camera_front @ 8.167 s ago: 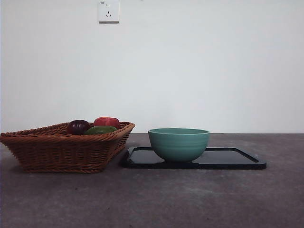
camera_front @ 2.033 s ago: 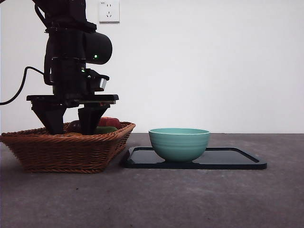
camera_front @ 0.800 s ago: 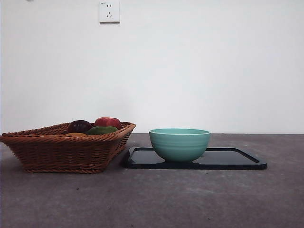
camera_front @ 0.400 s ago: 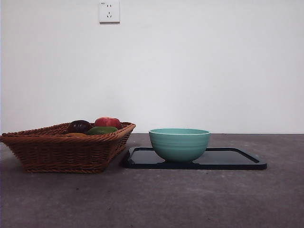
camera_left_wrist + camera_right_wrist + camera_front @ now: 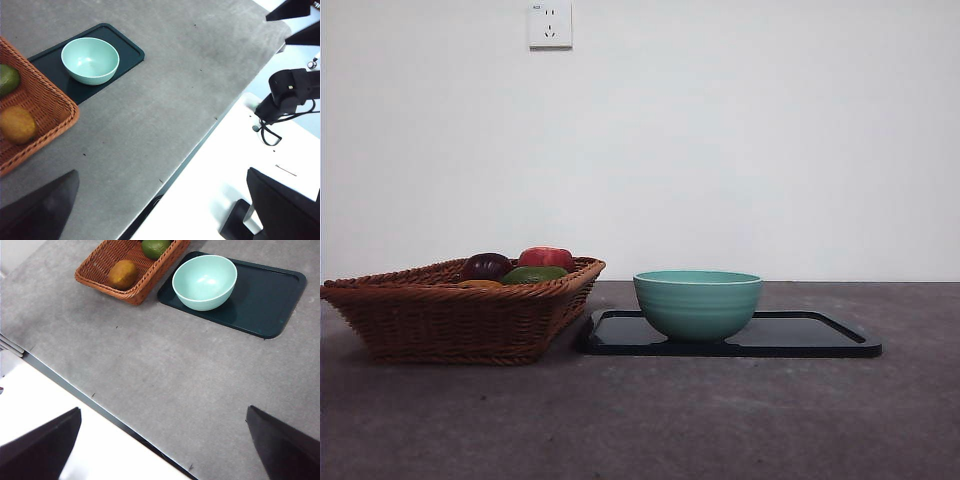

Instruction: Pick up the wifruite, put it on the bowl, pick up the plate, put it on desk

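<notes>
The desk (image 5: 720, 420) spreads wide and grey-brown under everything, mottled and matte. On it, to the left in the front view, sits a brown wicker basket (image 5: 450, 320), and just beside it lies a dark tray (image 5: 820, 335), its near corner close to the basket's wall. The teal-green bowl (image 5: 698, 303) stands upright on the tray's end nearest the basket; both wrist views look down into it and show nothing inside.

In the basket, the wifruite (image 5: 123, 274) lies on the woven floor near one corner, orange-brown and oval, apart from the bowl. A green fruit (image 5: 156, 247) lies next to it, deeper in the basket. From the front, a dark purple fruit (image 5: 485, 266) and a red fruit (image 5: 546, 258) rise above the rim, with the green one in front of them.

Both arms wait high above the desk, out of the front view. The left gripper (image 5: 165, 210) has its jaws spread wide, holding nothing, over the desk's edge. The right gripper (image 5: 165, 447) is likewise spread wide and unloaded, over the desk's front edge.
</notes>
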### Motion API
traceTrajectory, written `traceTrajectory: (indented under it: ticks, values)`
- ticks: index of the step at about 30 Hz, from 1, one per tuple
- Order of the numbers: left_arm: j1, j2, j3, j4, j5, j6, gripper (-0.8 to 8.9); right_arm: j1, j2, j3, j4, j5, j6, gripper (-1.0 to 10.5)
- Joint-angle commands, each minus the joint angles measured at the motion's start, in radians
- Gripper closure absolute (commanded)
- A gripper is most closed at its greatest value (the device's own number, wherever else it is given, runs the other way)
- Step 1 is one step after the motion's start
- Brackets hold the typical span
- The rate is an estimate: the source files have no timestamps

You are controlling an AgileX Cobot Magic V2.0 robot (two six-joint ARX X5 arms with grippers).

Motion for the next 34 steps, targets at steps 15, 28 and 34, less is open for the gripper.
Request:
traceTrajectory:
  ticks: [15,28,34]
  values:
    - [-0.062,-0.130,-0.065,0.012,0.004,0.014,2.52,0.007,0.013,0.013,0.022,0.001,0.142,3.9]
    - [-0.064,-0.130,-0.065,0.011,0.004,0.014,2.52,0.007,0.333,0.018,0.044,0.000,0.166,3.9]
    - [-0.064,-0.130,-0.065,0.011,0.004,0.014,2.52,0.007,0.581,0.054,0.127,-0.003,0.141,3.9]
